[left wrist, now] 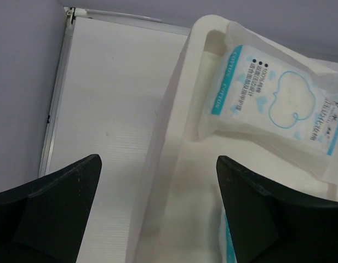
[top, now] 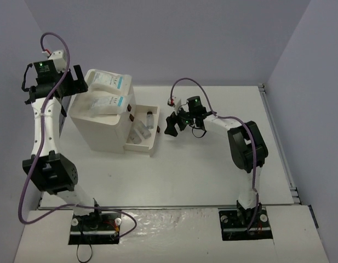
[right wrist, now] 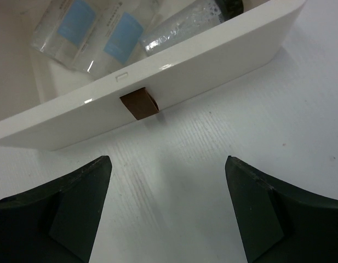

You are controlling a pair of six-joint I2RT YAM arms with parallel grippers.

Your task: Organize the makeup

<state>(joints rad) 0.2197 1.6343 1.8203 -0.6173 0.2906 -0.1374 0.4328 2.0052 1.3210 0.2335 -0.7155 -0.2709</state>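
Note:
Two flat white packets with teal labels (top: 111, 81) (top: 106, 103) lie in the tray top of the white box (top: 97, 134). In the left wrist view the far packet (left wrist: 278, 109) fills the upper right, and a sliver of the other packet (left wrist: 226, 241) peeks out beside my right finger. My left gripper (top: 74, 85) (left wrist: 159, 161) hangs open over the box's left rim (left wrist: 204, 27), holding nothing. Clear tubes (top: 149, 119) (right wrist: 75, 27) (right wrist: 190, 22) lie in the pulled-out drawer (top: 152, 143). My right gripper (top: 173, 125) (right wrist: 169, 160) stands open and empty just short of the drawer front (right wrist: 212, 49), facing its brown knob (right wrist: 139, 104).
A second dark red knob (top: 130, 109) sits on the box face above the drawer. The white table (top: 212, 164) ends at a metal edge strip (left wrist: 56, 98) beside the grey wall on the left. Bare tabletop (right wrist: 174, 219) lies under my right fingers.

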